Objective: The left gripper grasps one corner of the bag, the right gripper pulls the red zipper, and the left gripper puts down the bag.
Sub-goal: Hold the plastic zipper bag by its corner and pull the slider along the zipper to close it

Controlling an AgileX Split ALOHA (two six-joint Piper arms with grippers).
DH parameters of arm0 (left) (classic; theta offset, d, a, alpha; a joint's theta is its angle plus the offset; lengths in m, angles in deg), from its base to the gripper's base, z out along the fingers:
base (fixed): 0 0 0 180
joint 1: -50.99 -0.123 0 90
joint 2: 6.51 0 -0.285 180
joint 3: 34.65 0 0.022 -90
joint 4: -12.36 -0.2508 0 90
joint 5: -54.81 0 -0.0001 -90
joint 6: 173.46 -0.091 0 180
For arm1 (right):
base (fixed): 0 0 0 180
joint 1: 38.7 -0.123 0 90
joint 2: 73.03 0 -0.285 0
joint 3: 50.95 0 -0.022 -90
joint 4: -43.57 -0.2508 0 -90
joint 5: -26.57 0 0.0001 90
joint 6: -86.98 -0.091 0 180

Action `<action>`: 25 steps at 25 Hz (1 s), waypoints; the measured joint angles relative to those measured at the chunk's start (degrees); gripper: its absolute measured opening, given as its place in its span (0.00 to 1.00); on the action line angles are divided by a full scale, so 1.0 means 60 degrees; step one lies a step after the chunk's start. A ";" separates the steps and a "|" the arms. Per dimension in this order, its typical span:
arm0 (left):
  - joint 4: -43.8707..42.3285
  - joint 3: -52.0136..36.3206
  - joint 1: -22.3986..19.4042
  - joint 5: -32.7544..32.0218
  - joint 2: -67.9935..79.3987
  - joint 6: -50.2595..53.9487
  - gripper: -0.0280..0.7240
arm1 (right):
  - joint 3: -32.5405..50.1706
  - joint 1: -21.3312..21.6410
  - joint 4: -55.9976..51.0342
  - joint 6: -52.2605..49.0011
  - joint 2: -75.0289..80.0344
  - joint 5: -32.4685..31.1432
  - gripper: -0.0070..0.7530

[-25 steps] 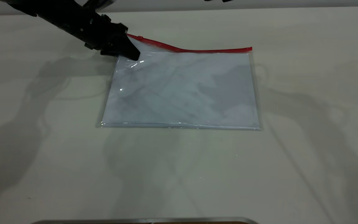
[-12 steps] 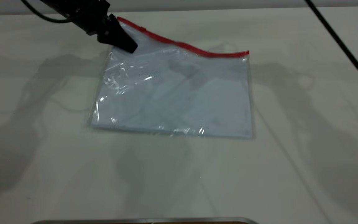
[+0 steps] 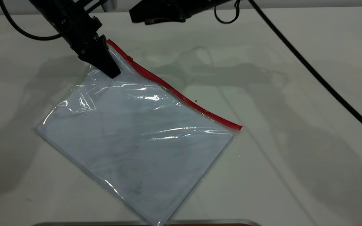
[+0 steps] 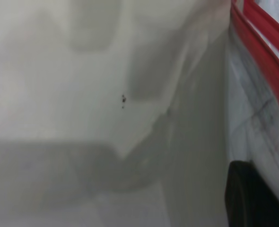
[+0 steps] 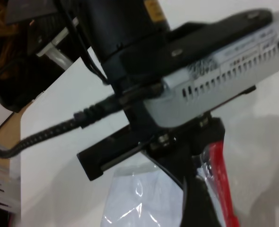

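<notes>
- The bag (image 3: 137,138), clear with white paper inside, is lying diagonally on the table with its pinched upper corner slightly lifted.
- The red zipper (image 3: 174,91) is running diagonally along its upper edge.

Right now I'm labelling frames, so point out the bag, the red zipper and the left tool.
bag (image 3: 137,138), exterior view, middle of the clear face.
red zipper (image 3: 181,96), exterior view, midway along the strip.
left tool (image 3: 107,64), exterior view, fingers clamping the bag's corner.
</notes>
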 joint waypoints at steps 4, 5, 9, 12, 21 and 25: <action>0.0058 0.0000 0.0000 0.0038 0.0000 -0.0022 0.11 | 0.0000 -0.0007 -0.0018 -0.0004 0.0328 0.0311 0.69; 0.0058 0.0000 0.0000 0.0061 0.0000 -0.0030 0.11 | 0.0000 -0.0007 -0.0018 -0.0011 0.0395 0.0395 0.69; 0.0115 0.0000 0.0000 0.0126 0.0000 -0.0021 0.11 | 0.0000 -0.0010 -0.0120 -0.0036 0.0558 0.0473 0.69; 0.0115 0.0000 0.0000 0.0137 0.0000 -0.0027 0.11 | -0.0016 -0.0029 -0.0296 -0.0096 0.0748 0.0473 0.69; 0.0115 0.0000 0.0000 0.0237 0.0000 -0.0027 0.11 | -0.0011 -0.0168 -0.1000 0.0013 0.1225 0.0731 0.68; 0.0115 0.0000 0.0000 0.0305 0.0000 -0.0027 0.11 | -0.0011 -0.0277 -0.1273 0.0159 0.1254 0.0775 0.68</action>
